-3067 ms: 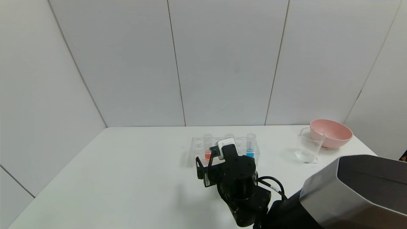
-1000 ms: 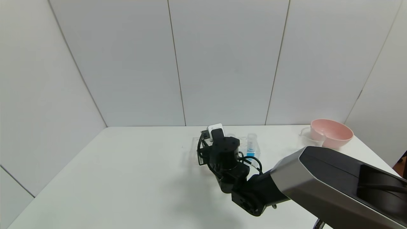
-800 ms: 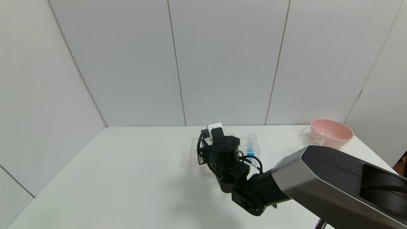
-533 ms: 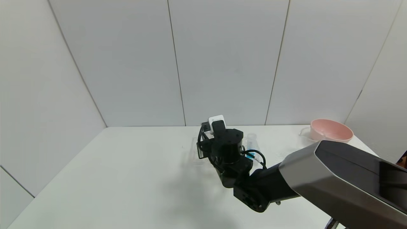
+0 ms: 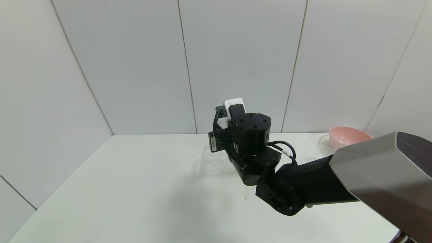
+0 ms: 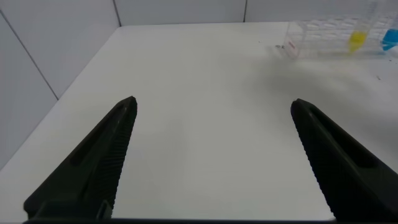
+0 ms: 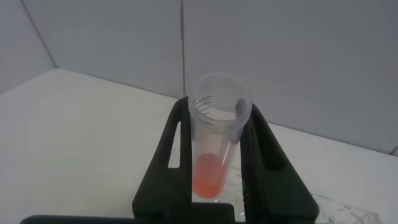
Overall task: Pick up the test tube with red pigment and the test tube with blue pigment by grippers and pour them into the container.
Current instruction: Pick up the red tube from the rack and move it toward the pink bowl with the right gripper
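Observation:
My right gripper [image 7: 214,109] is shut on the test tube with red pigment [image 7: 211,168] and holds it upright in the air, with orange-red liquid in its lower part. In the head view the raised right wrist [image 5: 251,135] hides the tube above the clear rack [image 5: 214,163]. The test tube with blue pigment [image 6: 390,38] stands in the rack [image 6: 311,37] beside a yellow tube [image 6: 356,40]. Only a clear rim of the container [image 5: 322,139] shows, next to the pink bowl. My left gripper [image 6: 212,104] is open and empty over bare table, well short of the rack.
A pink bowl [image 5: 349,136] stands at the table's far right corner. My right forearm [image 5: 371,175] crosses the right side of the white table [image 5: 135,189]. Grey wall panels close off the back and the left side.
My right gripper has risen from the rack with the red tube in it, and the arm has swung up and a little right. The blue tube is now hidden behind it in the head view.

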Motion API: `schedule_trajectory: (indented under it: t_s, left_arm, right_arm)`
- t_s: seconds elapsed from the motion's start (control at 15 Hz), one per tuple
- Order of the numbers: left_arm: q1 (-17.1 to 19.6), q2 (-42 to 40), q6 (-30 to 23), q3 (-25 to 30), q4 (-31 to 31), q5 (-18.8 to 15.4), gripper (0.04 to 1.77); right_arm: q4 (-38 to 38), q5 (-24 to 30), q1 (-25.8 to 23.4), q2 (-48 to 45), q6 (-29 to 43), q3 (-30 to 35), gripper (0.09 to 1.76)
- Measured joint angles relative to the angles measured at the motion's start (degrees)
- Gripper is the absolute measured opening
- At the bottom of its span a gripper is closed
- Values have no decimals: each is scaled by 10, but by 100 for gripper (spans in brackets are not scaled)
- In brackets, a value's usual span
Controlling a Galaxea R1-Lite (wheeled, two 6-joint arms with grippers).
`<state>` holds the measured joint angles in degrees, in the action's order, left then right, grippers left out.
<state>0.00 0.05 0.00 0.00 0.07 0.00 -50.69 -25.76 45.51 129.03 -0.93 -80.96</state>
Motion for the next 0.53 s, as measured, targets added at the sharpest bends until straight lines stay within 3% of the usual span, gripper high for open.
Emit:
schedule_trajectory:
  t_s: [0.33,0.53]
  left_arm:
    - [0,0,0,0,0,0,176]
    - [0,0,0,0,0,0,176]
  right_arm:
    - [-1,7,6,-26,-3,33,51]
    - [-2,67,5,-76,-6,113,51]
